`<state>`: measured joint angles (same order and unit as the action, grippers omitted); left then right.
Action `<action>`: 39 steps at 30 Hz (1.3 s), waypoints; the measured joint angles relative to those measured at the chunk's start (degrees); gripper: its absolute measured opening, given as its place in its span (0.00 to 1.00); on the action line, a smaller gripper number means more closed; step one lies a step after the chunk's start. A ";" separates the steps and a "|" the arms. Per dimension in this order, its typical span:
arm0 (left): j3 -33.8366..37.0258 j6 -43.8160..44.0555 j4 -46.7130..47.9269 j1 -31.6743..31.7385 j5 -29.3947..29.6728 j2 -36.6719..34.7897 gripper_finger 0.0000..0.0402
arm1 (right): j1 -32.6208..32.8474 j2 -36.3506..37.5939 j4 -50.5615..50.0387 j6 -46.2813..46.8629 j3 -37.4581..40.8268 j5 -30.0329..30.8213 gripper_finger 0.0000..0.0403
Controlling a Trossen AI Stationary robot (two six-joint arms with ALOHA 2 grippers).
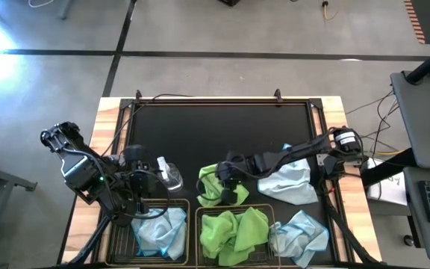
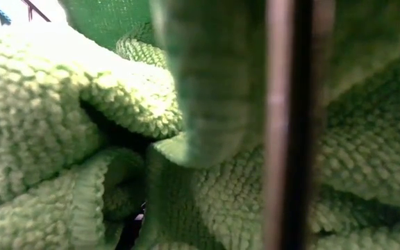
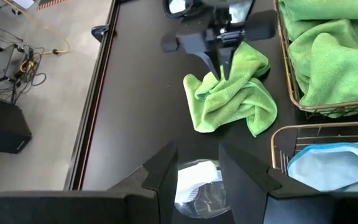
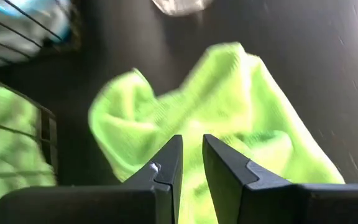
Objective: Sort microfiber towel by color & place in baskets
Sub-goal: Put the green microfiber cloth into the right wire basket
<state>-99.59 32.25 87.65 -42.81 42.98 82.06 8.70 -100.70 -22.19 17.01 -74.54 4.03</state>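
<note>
The right gripper (image 1: 226,181) is hovering over the loose lime green towel (image 1: 216,187), its fingers nearly closed, likely to lift it. Just beside it, the middle basket (image 1: 198,224) is holding green towels. The left gripper (image 1: 142,183) is waiting released near the spray bottle (image 1: 169,173), beside the blue-towel basket (image 1: 134,246).

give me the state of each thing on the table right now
loose green towel: crumpled on the mat, right gripper over it
left basket: holds blue towel
middle basket: holds green towels
two blue towels: unsorted, on the mat
spray bottle: standing by the open left gripper
</note>
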 joint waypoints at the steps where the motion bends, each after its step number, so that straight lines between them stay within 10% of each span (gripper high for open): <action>1: 0.00 -0.04 0.07 0.00 0.00 0.00 0.26 | -0.26 -0.02 -1.07 0.23 0.00 0.00 0.14; 39: 0.00 -4.79 2.37 0.00 4.48 -7.36 0.26 | -9.30 -4.44 -8.20 -5.15 0.00 -11.77 0.19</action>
<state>-99.59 27.46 90.02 -42.81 47.46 74.70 -0.60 -105.14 -30.39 11.86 -74.54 -7.74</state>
